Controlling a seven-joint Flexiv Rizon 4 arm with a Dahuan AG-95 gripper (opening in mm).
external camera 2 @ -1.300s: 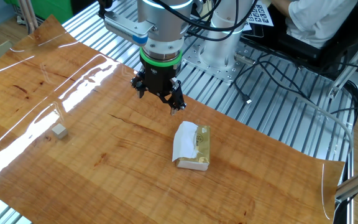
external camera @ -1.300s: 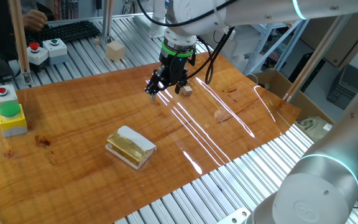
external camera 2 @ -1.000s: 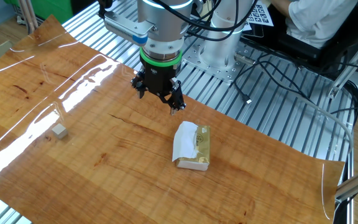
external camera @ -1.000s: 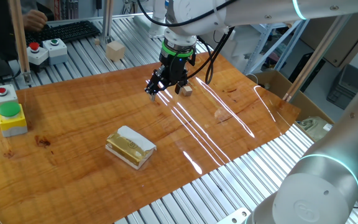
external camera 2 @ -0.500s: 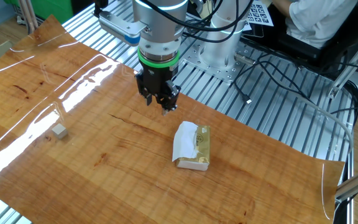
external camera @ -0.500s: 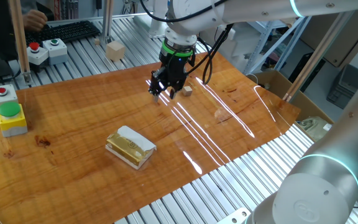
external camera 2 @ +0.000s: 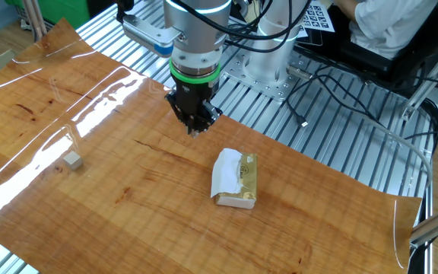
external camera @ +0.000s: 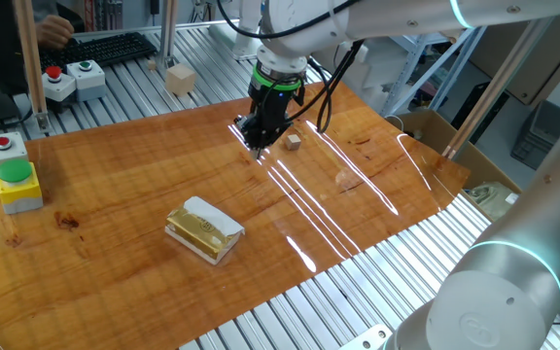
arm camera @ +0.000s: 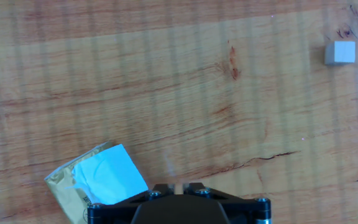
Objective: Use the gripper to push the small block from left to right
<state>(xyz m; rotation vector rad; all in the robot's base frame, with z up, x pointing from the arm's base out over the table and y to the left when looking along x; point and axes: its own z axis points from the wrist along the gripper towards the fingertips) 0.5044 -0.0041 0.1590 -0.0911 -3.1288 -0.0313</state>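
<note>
The fingers (external camera 2: 194,129) of the gripper (external camera: 258,145) were pressed together into one black point, holding nothing. They hung well above the wooden board (external camera: 115,209), not touching the small block (external camera: 293,142).

The small block was a tiny pale wooden cube with flat sides. It sat near the gripper in one fixed view and well apart from it in the other fixed view (external camera 2: 71,160). In the hand view it lay near the top right corner (arm camera: 340,53).

The push had not begun. I think the tip next had to go low beside the block and slide it sideways.

The board looked smooth and shiny. A yellow packet (external camera 2: 237,180) with white wrapping lay on it, soft and crinkly.
</note>
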